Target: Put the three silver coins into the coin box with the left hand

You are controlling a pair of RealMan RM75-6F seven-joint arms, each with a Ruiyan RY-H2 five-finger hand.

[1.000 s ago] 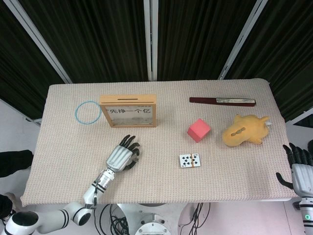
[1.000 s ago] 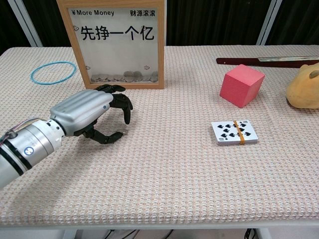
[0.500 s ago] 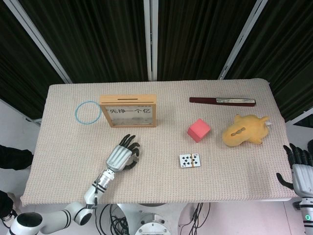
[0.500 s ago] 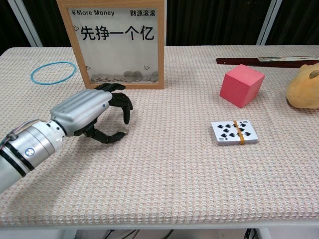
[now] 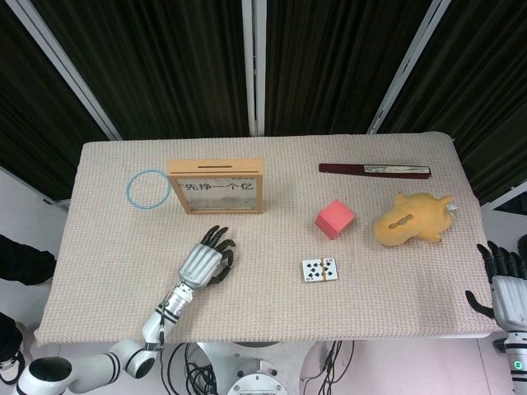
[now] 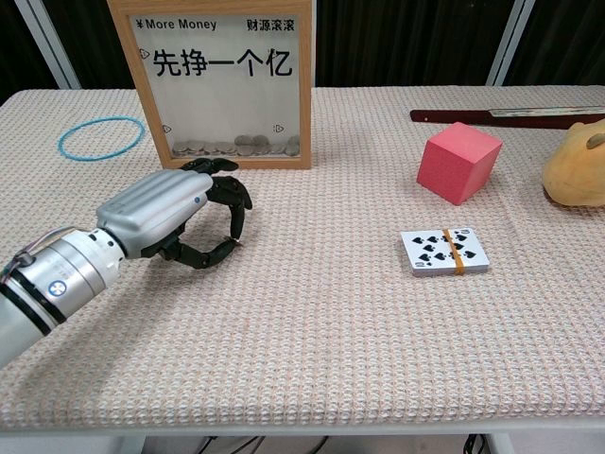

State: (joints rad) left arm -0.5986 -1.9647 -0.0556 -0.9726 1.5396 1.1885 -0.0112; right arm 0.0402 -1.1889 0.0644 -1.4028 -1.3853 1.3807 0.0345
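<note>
The wooden coin box (image 5: 216, 187) (image 6: 222, 85) stands upright at the back left, with several silver coins heaped behind its clear front. My left hand (image 5: 206, 262) (image 6: 180, 213) rests low on the cloth just in front of the box, fingers curled. In the chest view its thumb tip meets a fingertip around a small pale speck that looks like a silver coin (image 6: 234, 245). No other loose coin shows on the cloth. My right hand (image 5: 502, 284) hangs beyond the table's right edge, fingers apart, holding nothing.
A blue ring (image 5: 148, 188) lies left of the box. A red cube (image 5: 335, 218), a banded card deck (image 5: 319, 270), a yellow plush toy (image 5: 412, 218) and a dark flat stick (image 5: 375, 169) occupy the right half.
The left thumb has closed in toward the curled fingers until the tips meet. The hand has stayed in place. The right hand has not moved.
</note>
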